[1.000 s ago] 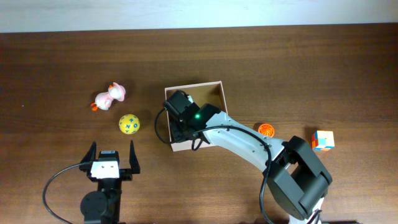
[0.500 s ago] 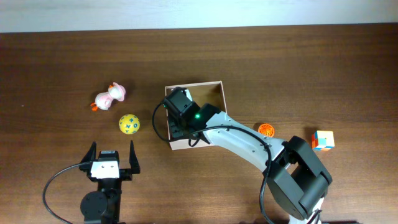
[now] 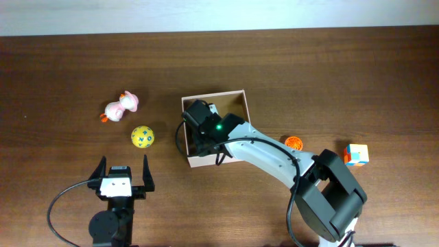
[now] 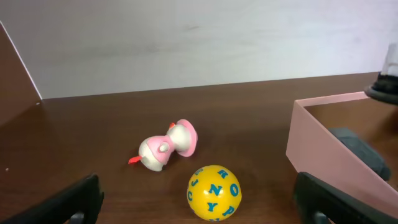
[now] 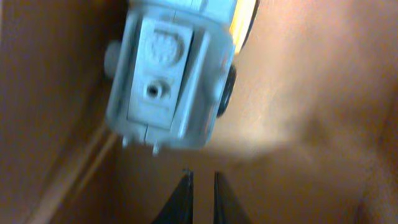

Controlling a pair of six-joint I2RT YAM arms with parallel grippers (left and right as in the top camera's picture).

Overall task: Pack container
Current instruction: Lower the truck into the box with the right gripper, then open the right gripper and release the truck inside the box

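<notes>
The box (image 3: 214, 95) sits in the middle of the brown counter (image 3: 329, 68). It is white outside and tan inside. The right arm reaches down into it from the side near the robot. The right gripper (image 5: 202, 182) is closed, with its two tips almost touching and nothing between them. It points at the box floor, low inside the box near a side wall. A toy car (image 5: 168, 68) lies in the box just past the tips, not held. It shows a grey bottom, a bit of yellow and a dark wheel. There are raised marks on the grey bottom, but they are too blurry to read. The left gripper (image 3: 124, 165) is wide open and holds nothing. It is near the front edge of the counter, well to the left of the box. A yellow ball (image 4: 214, 193) lies right in front of it, with blue letters on it; N, R and Y can be read. A pink and white duck (image 4: 166, 146) lies on its side just behind the ball. On the right of the box lie a small orange ball (image 3: 294, 143) and, farther right, a cube (image 3: 356, 154) with many colours.
</notes>
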